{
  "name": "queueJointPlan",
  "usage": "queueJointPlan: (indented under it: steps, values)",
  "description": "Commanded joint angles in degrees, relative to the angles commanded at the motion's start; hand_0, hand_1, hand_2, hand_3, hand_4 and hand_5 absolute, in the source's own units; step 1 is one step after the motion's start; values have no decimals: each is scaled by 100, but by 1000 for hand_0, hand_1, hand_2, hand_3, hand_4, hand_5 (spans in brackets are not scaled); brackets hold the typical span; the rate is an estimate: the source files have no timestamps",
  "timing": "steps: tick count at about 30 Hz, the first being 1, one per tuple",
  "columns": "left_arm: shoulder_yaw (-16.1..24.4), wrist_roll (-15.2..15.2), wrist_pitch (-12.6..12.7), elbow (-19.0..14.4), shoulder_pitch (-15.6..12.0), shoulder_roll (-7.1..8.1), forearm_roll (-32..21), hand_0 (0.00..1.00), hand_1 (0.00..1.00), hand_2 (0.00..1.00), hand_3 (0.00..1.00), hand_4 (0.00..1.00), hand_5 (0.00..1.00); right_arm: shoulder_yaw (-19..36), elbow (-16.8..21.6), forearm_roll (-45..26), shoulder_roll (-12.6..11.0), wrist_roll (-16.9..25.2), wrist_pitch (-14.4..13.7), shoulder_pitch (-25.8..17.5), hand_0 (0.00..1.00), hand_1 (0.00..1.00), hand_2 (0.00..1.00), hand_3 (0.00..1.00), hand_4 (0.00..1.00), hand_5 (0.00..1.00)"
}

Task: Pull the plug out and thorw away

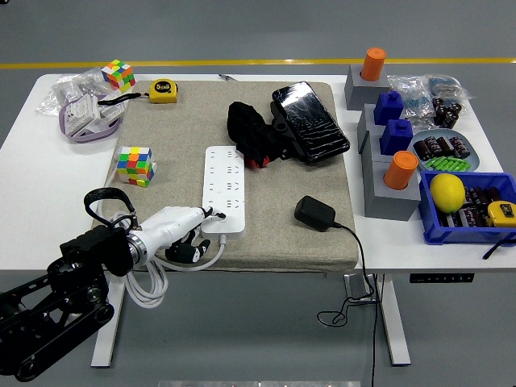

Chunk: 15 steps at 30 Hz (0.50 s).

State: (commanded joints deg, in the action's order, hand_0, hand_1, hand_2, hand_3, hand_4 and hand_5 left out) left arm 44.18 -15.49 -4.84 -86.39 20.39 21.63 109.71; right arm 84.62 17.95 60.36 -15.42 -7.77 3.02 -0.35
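Head view: blue bin [430, 216] holds lemon [447, 192]; left-hand fingers [196, 214] loosely extended, holding nothing.

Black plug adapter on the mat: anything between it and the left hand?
Yes. The white power strip lies on the mat between the left hand and the black plug adapter; the fingertips sit at its near-left corner. Right of the strip, the mat holds the adapter.

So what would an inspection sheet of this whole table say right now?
Surface: white table under a beige fabric mat.
Job's things: white power strip; black plug adapter lying unplugged.
Clutter: two colour cubes, yellow tape measure, black cloth, blue bin holding a lemon.
Hands: left hand fingertips at the strip's near end; right nothing seen.
Cables: adapter's black cord hangs over the edge.
Surroundings: grey floor, yellow line.
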Motion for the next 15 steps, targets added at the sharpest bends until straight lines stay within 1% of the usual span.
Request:
queueJointPlan:
  steps: [3,4,5,6,7,9,10,13,15]
  values:
    - [73,396,506,30,45,-49,-28,56,56,114,837,479,2,10,-1,7,-3,-3,-7,7,569,645,669,568,970,495]
    - [116,548,710,65,64,-86,-28,128,148,235,845,666,2,8,-2,7,-3,-4,-7,8,569,645,670,567,969,495]
    - [162,666,896,105,83,-129,-22,128,148,235,845,666,2,8,-3,7,-2,-4,-7,8,569,645,670,567,969,495]
    - [191,696,965,131,94,-155,-24,128,148,235,845,666,2,11,-5,9,0,-5,-7,7,569,645,670,567,969,495]
    - [232,715,1006,169,109,-192,-37,128,148,235,845,666,2,14,-9,13,5,-6,-5,7,569,645,670,567,969,495]
    - [370,709,970,305,150,-297,-74,128,148,235,845,666,2,0,-17,13,21,-7,7,6,569,645,670,567,969,495]
    - [425,721,987,360,160,-335,-52,319,470,506,880,790,140,-6,-15,9,27,-5,7,6,569,645,670,568,969,495]
    - [630,731,999,512,158,-429,-29,319,470,506,880,790,140,-14,-8,7,34,-6,-2,17,569,645,670,568,969,495]
    - [779,747,1012,603,150,-455,36,319,470,506,880,790,140,-29,0,2,22,-11,-10,40,569,645,670,568,969,495]
